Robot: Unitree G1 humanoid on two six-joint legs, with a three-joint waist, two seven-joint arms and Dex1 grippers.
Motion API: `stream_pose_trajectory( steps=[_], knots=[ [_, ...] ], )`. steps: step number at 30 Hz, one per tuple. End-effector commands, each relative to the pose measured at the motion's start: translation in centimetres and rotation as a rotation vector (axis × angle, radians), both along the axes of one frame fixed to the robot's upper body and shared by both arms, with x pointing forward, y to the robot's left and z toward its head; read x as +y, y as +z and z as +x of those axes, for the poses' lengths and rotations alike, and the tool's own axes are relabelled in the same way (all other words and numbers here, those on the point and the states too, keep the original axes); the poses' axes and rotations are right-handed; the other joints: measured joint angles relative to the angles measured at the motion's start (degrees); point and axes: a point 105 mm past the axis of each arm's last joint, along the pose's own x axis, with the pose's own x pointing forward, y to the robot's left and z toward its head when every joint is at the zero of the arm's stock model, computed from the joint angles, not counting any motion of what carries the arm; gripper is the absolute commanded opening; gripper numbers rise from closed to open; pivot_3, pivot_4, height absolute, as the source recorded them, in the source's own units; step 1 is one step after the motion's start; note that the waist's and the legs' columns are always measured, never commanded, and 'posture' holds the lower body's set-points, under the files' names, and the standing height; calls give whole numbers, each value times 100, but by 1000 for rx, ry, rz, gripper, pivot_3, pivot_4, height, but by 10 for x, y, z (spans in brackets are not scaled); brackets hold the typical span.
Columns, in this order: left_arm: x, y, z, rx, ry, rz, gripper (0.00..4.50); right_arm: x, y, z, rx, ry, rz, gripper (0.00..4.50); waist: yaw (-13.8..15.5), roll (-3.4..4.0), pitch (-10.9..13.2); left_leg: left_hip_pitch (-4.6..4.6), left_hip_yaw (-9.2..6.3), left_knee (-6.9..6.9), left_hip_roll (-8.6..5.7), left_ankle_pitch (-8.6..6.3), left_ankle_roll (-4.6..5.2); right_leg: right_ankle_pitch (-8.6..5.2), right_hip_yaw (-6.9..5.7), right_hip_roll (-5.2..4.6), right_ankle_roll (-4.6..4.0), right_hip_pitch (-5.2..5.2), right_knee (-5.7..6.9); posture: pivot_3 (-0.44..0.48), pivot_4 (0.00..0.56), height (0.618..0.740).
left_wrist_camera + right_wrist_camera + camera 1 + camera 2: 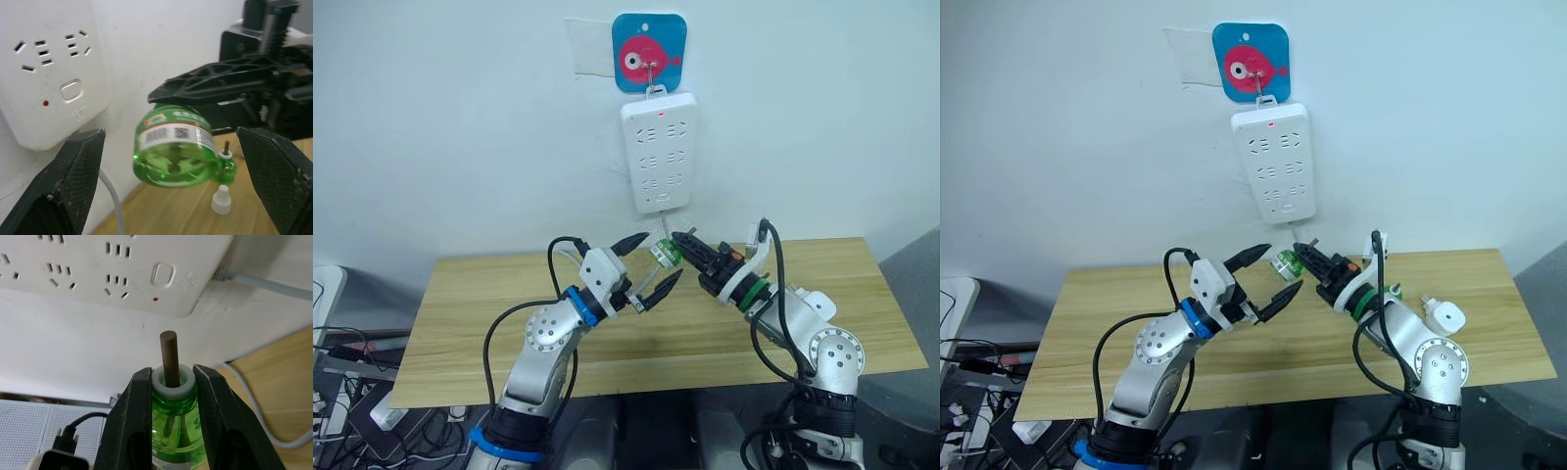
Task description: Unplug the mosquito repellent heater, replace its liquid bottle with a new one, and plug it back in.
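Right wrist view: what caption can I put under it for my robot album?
Right claw pinching the neck of a clear green plastic liquid bottle with a brown wick, below the white wall-hung power strip.

Wall: plain white, evenly lit, behind the tabletop's far edge.
Tabletop (509, 294): light wood grain, rectangular.
Wall fixtures: white power strip (658, 152) hanging from a blue square hook plate with a pink fish (649, 52).
Floor, left of the tabletop: tangled black cables (342, 392).
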Motion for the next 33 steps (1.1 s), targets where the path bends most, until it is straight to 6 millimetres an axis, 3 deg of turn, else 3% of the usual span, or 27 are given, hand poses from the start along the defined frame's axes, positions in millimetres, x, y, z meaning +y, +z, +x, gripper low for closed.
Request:
stream_pose_trajectory(
  steps=[1,13,16,21,30,33],
  knots=[
    [-3,11,-2,-46,-13,-29,4500,1,16,-9,-57,23,38,866,-1,0,0,0,0,0,0,0,0,0,0,0,0,0,0,-65,234,740],
    [-4,17,0,-66,-15,-67,4500,5,20,-10,-62,39,60,866,-3,0,0,0,2,0,1,0,0,0,1,2,0,1,-2,-68,233,740],
    [-4,16,0,-59,-19,-70,3866,4,20,-9,-60,36,63,866,-3,0,0,0,2,0,2,0,0,0,0,2,0,1,-2,-66,230,740],
    [-3,14,0,-50,-12,-71,2311,3,22,-7,-55,26,79,866,-3,0,0,0,2,1,2,0,0,0,0,2,0,2,-3,-68,227,740],
    [-4,14,2,-48,-3,-75,2263,7,22,-9,-60,47,56,866,-2,0,0,0,2,1,3,0,1,0,0,4,0,2,-3,-66,220,740],
    [-3,14,3,-47,4,-68,2263,7,21,-10,-69,57,26,1843,-2,0,-1,0,3,1,3,0,0,0,0,4,0,2,-3,-67,218,740]
  ],
)
